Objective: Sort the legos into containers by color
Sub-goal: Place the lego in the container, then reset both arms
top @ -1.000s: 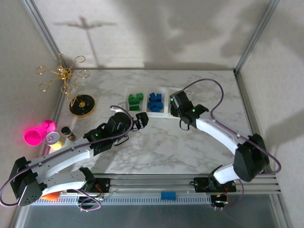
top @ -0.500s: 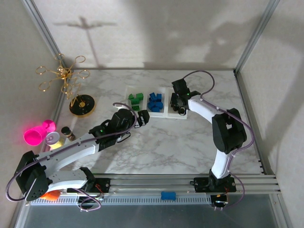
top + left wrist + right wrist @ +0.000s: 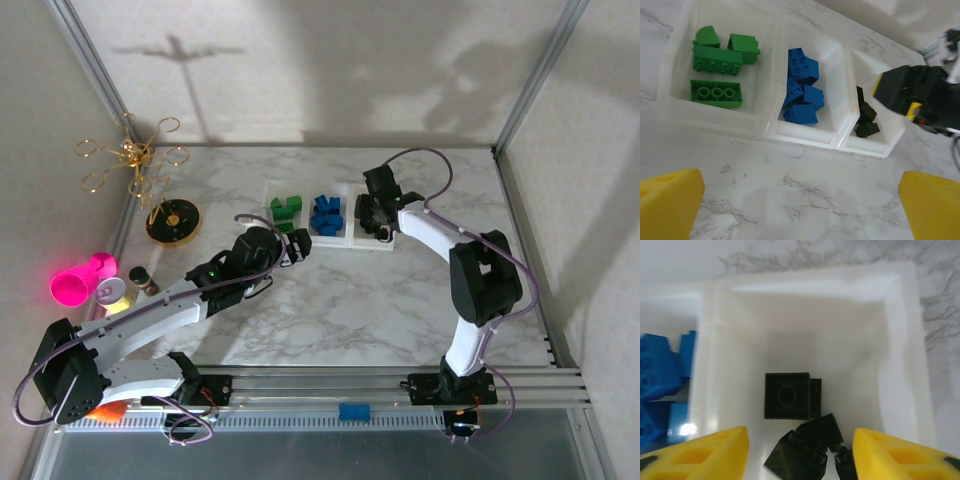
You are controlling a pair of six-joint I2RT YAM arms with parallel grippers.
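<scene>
Where everything rests, table (image 3: 340, 310): white marble pattern.
Containers (image 3: 805, 141): three joined translucent trays in a row at the far middle of the table.
Left gripper (image 3: 800, 205): fingers wide apart, empty, hovering just near of the trays.
Right gripper (image 3: 799, 447): fingers apart, gripping nothing, over the right tray.
Green legos (image 3: 716, 94): left tray.
Blue legos (image 3: 802, 95): middle tray.
Black legos (image 3: 787, 396): right tray, lying loose on its floor below the parted right fingers.

A white marble-patterned table (image 3: 380, 300) is provided as the work surface. Three joined translucent containers (image 3: 800, 140) are set toward its far edge. A round black-and-gold dish (image 3: 173, 221) is placed left of them, well apart.
</scene>
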